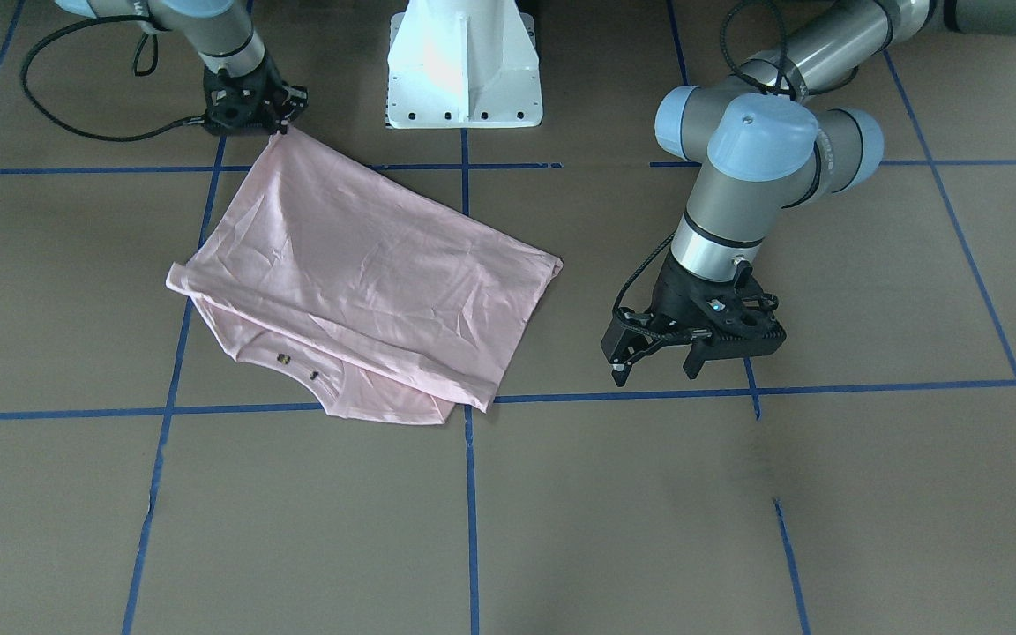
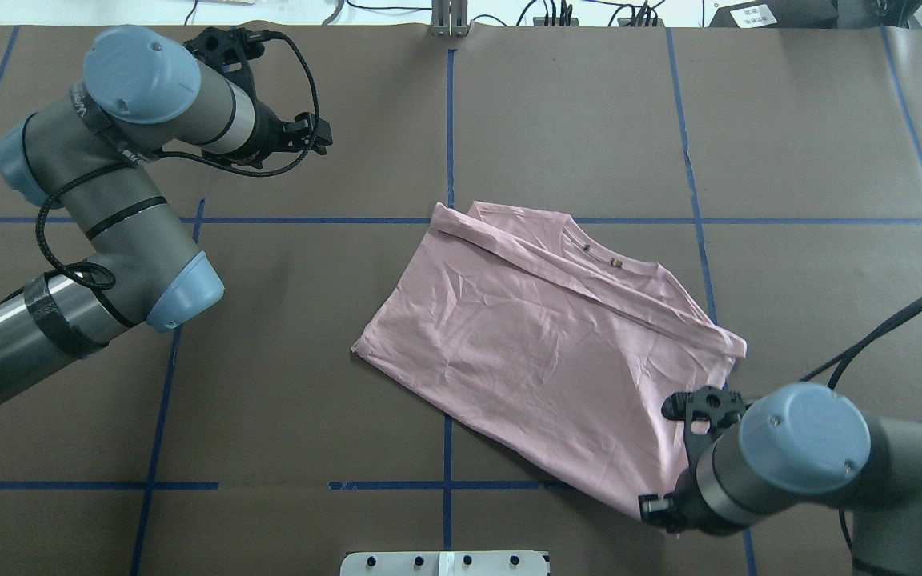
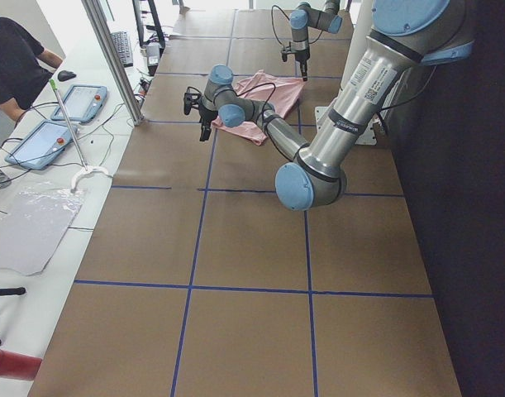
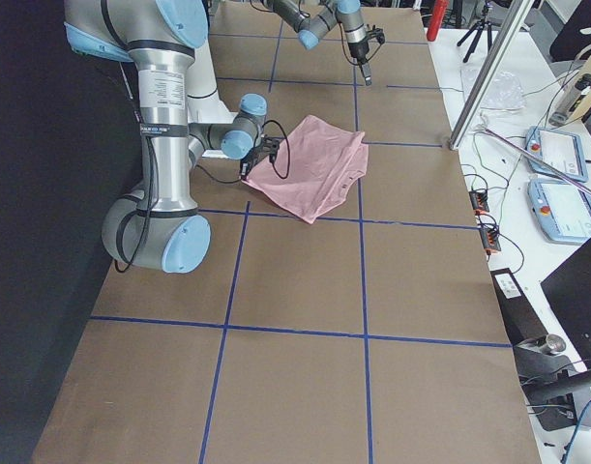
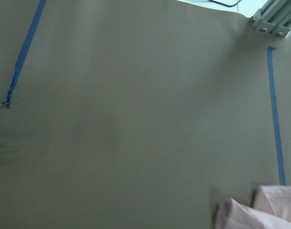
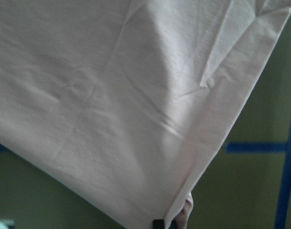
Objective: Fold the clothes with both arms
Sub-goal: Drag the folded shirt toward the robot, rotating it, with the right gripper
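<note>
The pale pink T-shirt [image 1: 358, 273] [image 2: 541, 344] lies folded over on the brown table, its collar end toward the far side from the robot's base. My right gripper [image 1: 279, 125] stands at the shirt's corner nearest the base, shut on the cloth, which rises up to it. In the right wrist view the cloth [image 6: 112, 95] fills most of the frame, and one fingertip [image 6: 157, 223] shows at that corner. My left gripper [image 1: 656, 370] [image 2: 313, 136] hangs open over bare table, well away from the shirt, holding nothing. The left wrist view catches only an edge of the shirt [image 5: 259, 212].
The white pedestal base [image 1: 464, 79] stands at the table's robot side. Blue tape lines [image 1: 471, 494] mark a grid on the table. A person [image 3: 12, 58] sits at a side bench with tablets [image 3: 78, 103] and cables.
</note>
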